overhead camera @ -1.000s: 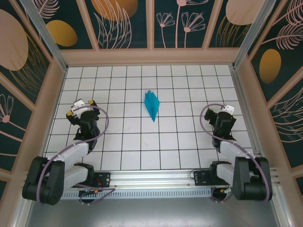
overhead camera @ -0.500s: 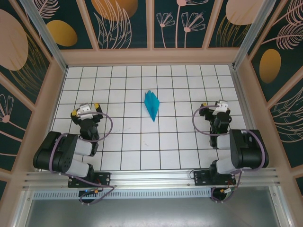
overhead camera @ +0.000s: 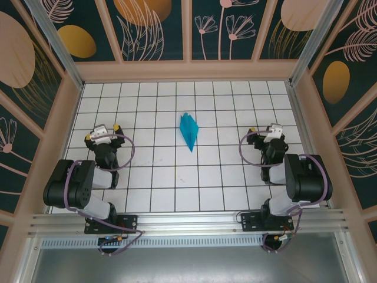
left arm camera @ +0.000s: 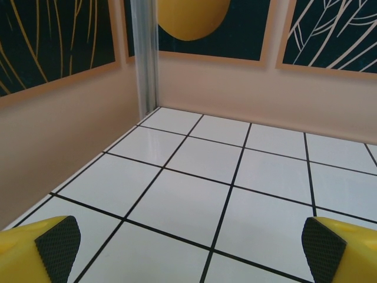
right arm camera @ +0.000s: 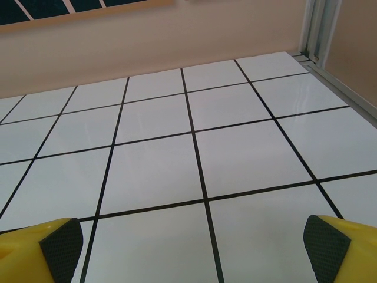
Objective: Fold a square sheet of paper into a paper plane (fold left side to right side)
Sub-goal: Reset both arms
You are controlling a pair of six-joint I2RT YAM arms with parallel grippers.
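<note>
The paper plane (overhead camera: 189,131) lies on the white grid table in the top view, a slim cyan-blue dart with its point toward the near edge. Well to its left, my left gripper (overhead camera: 101,132) is open with nothing between its yellow fingers. My right gripper (overhead camera: 266,131) is open too, well to the right of the plane. In the left wrist view the left gripper (left arm camera: 191,239) spans bare tiles between its dark pads (left arm camera: 58,239). In the right wrist view the right gripper (right arm camera: 191,240) also frames bare tiles, its pads (right arm camera: 325,239) far apart.
Peach-coloured walls (overhead camera: 182,71) with dark floral panels enclose the table on three sides. An aluminium post (left arm camera: 144,56) stands in the far left corner. Both arms are folded back near their bases (overhead camera: 109,221) at the near rail.
Both arms have edged slightly toward the far side. The left gripper has drifted slightly left and away. The paper plane has not moved.
</note>
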